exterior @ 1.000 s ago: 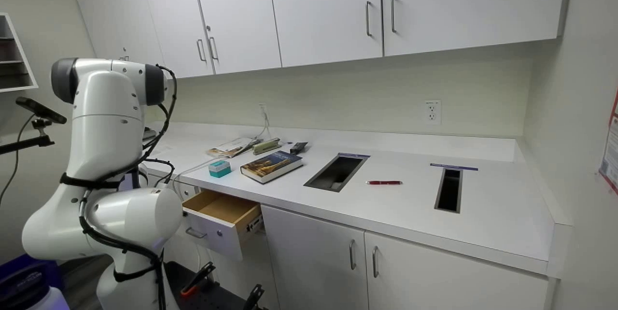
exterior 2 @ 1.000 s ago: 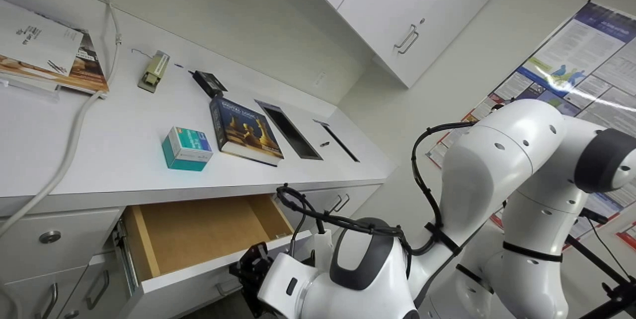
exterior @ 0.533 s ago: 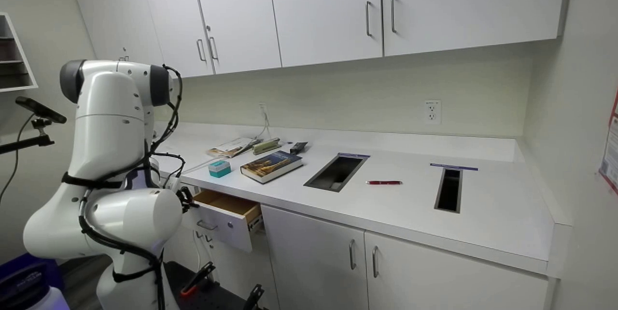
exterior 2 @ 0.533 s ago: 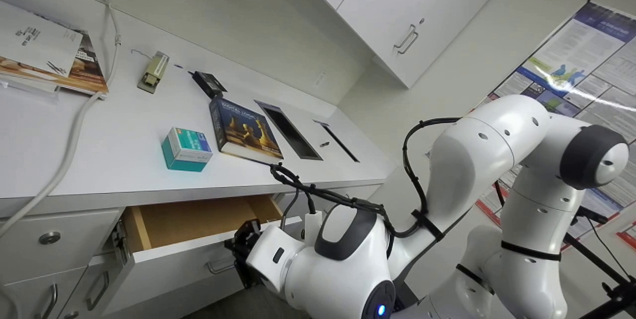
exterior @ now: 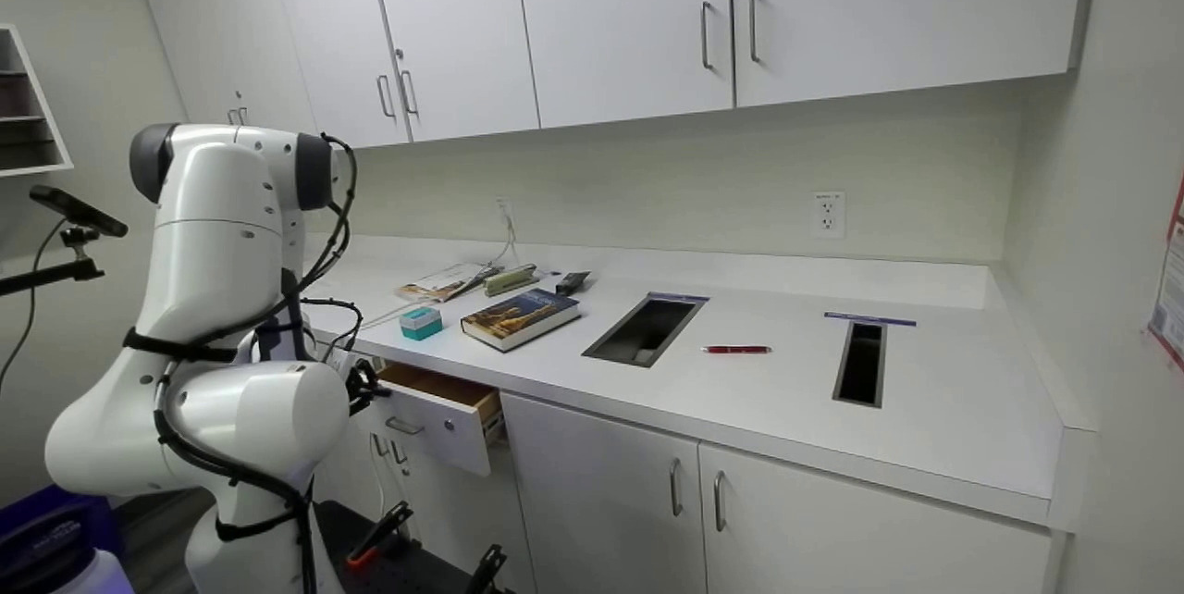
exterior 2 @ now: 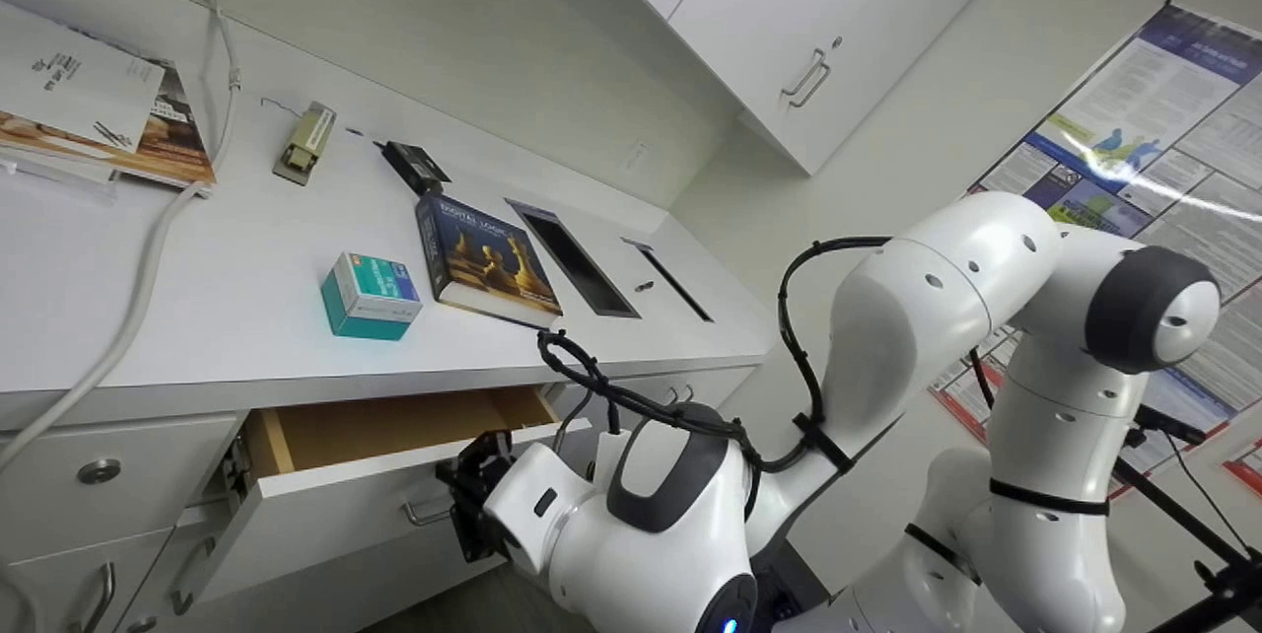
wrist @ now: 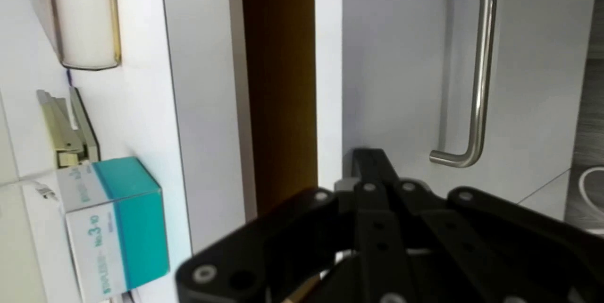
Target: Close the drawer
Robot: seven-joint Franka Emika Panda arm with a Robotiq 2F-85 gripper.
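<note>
Jutting partway from beneath the countertop (exterior 2: 246, 347), the drawer (exterior 2: 315, 529) shows its tan wooden interior (exterior 2: 385, 428); the clenched gripper (wrist: 370, 156) meets its front panel (wrist: 396, 71). A staples box (wrist: 118, 232) sits on the countertop.

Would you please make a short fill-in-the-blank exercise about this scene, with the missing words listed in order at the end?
1. The drawer is not fully shut but partly ______.
2. The pen lying on the white counter is ______ in colour.
3. In the wrist view, the curved silver bar on the drawer's front, near the shut hand, is its ______.
4. The book has ______ pieces pictured on its cover.

Missing words: open; red; handle; chess.
</note>
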